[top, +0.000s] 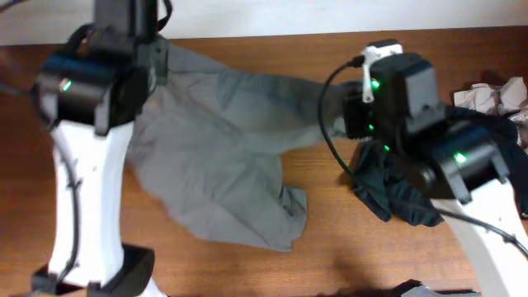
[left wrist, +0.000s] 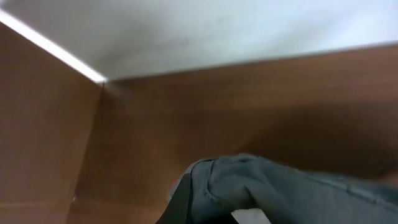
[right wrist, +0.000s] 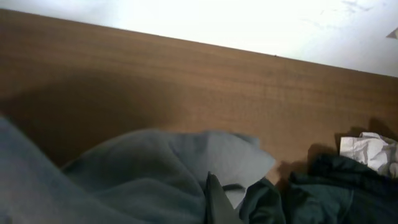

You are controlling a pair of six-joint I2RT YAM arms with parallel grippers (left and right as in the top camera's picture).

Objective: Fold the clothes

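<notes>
We look down on a pair of grey-olive cotton shorts (top: pixel 223 157) hanging opened out and wrinkled above a brown wooden worktop (top: pixel 330 239). They hang higher than a crumpled black garment (top: pixel 388 194), on the left arm's side of it. One upper corner of the shorts reaches toward the black garment, and the opposite upper corner is well apart from it. A small pale crumpled cloth (top: pixel 495 97) sits on the other side of the black garment from the shorts.

Each arm holds one of those upper corners. In its wrist view, the left pincer (left wrist: pixel 205 214) is closed tight on a bunched fold of the shorts. The right pincer (right wrist: pixel 217 205) is also closed tight, with shorts fabric gathered round its finger, and the black garment is on the worktop below.

In our judgement, the main risk is on the right. The black garment lies where a lowering or sweep could snag it and drag it into the fold. Both grips are on small bunches of fabric, so an uneven pull could slip a corner free or skew the fold.
</notes>
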